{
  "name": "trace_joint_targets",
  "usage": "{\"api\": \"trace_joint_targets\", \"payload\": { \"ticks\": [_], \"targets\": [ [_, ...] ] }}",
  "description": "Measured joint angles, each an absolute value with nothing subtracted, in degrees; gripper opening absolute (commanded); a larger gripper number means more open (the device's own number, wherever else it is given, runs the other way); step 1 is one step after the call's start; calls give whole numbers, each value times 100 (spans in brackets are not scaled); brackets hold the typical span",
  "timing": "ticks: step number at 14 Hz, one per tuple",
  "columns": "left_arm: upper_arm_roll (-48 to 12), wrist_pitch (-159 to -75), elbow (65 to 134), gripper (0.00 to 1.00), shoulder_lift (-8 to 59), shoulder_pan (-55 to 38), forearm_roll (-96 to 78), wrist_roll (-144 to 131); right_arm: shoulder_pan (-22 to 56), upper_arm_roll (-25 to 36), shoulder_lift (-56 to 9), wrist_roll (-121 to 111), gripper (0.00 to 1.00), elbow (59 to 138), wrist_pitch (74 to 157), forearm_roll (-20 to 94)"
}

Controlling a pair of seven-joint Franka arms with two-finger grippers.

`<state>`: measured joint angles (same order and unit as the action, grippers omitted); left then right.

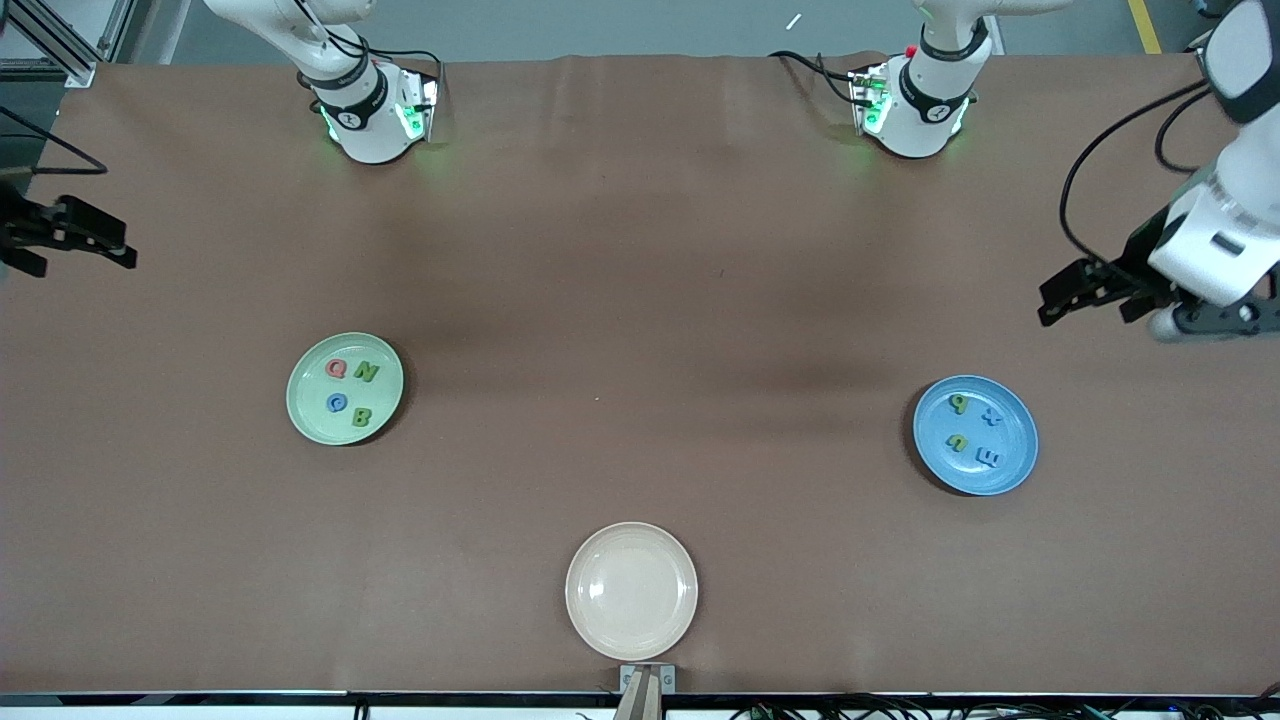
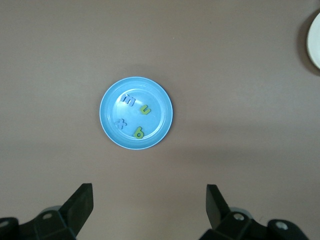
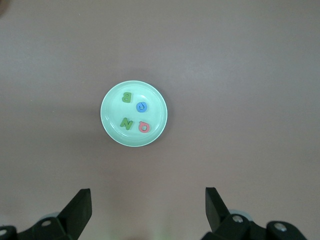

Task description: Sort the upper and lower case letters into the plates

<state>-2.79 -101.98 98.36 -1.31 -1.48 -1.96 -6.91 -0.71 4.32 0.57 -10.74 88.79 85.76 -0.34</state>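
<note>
A mint green plate [image 1: 310, 400] toward the right arm's end holds several upper case letters: a red Q [image 1: 336, 369], a green N [image 1: 367, 372], a blue C [image 1: 336, 403] and a green B [image 1: 361, 417]. A blue plate [image 1: 935, 462] toward the left arm's end holds several lower case letters [image 1: 958, 404], two green and two blue. My right gripper [image 3: 148, 212] hangs open and empty high over the table's end, with the green plate [image 3: 155, 112] ahead of it. My left gripper [image 2: 150, 210] is also open and empty, raised beside the blue plate [image 2: 155, 127].
A cream-beige plate [image 1: 631, 590] with nothing on it lies near the table's front edge in the middle. Both arm bases [image 1: 375, 110] stand along the table edge farthest from the front camera. Brown cloth covers the table.
</note>
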Motion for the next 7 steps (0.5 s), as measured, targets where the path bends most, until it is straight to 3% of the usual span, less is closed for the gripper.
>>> {"api": "trace_joint_targets", "payload": {
  "ticks": [7],
  "targets": [
    [-276,-10197,9774,100,-263,-148,-197,-698,-51,343,31,-1076,100,8791,8350,6]
  ]
}}
